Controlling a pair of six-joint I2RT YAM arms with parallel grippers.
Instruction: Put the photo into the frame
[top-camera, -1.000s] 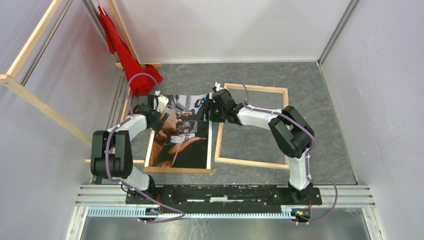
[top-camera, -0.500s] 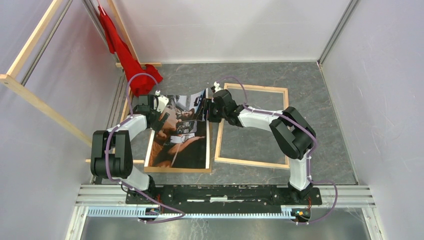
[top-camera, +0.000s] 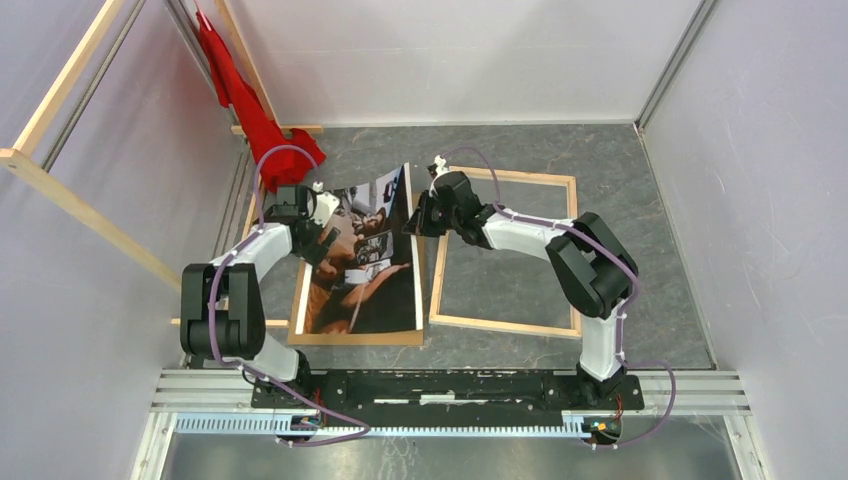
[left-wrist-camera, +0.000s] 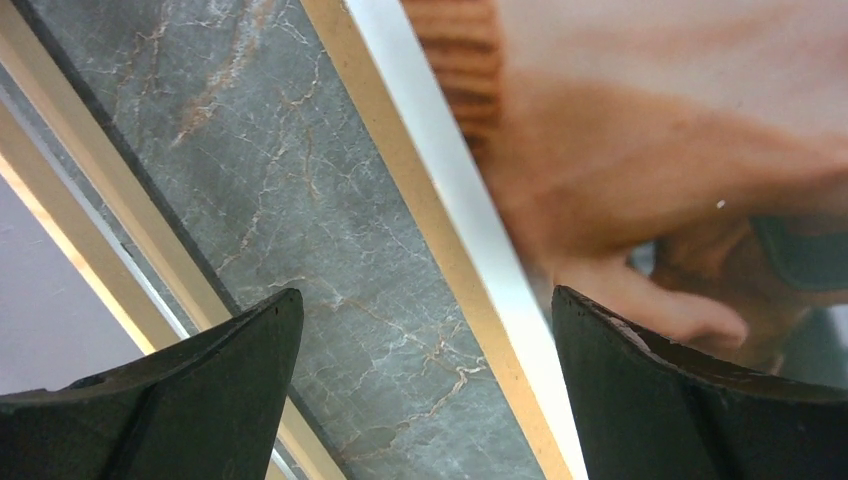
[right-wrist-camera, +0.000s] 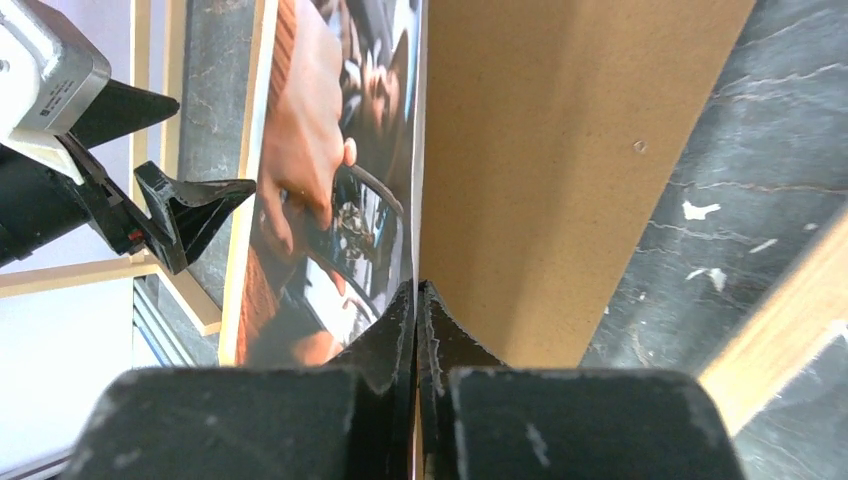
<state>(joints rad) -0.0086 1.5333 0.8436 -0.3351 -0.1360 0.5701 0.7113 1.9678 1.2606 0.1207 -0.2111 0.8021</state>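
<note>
Near to far, here's what you've got. The near end of the photo (top-camera: 362, 295) lies flat, picture side up, on the brown backing board (top-camera: 350, 339). The board sits left of centre on the table (top-camera: 620, 170), close to its near edge. The frame (top-camera: 503, 325) lies flat just right of the board, pale wood up, with grey table showing through its opening. The photo is not in it yet.

Further back, your left gripper (top-camera: 320, 238) hangs over the photo's left edge, fingers (left-wrist-camera: 200, 400) spread wide and holding nothing. In its wrist view they straddle the white margin and the board's edge. Can't tell whether they touch the print.

Your right gripper (top-camera: 416, 217) is at the photo's right edge, partway down from the far corner, fingers (right-wrist-camera: 395, 330) pressed together on the paper's edge. That corner is lifted off the board and the far part of the sheet curls up. Bare board shows beside it in the right wrist view.

At the table's far left corner a red cloth (top-camera: 255, 115) hangs, with pale wooden beams (top-camera: 60, 100) beside it.
</note>
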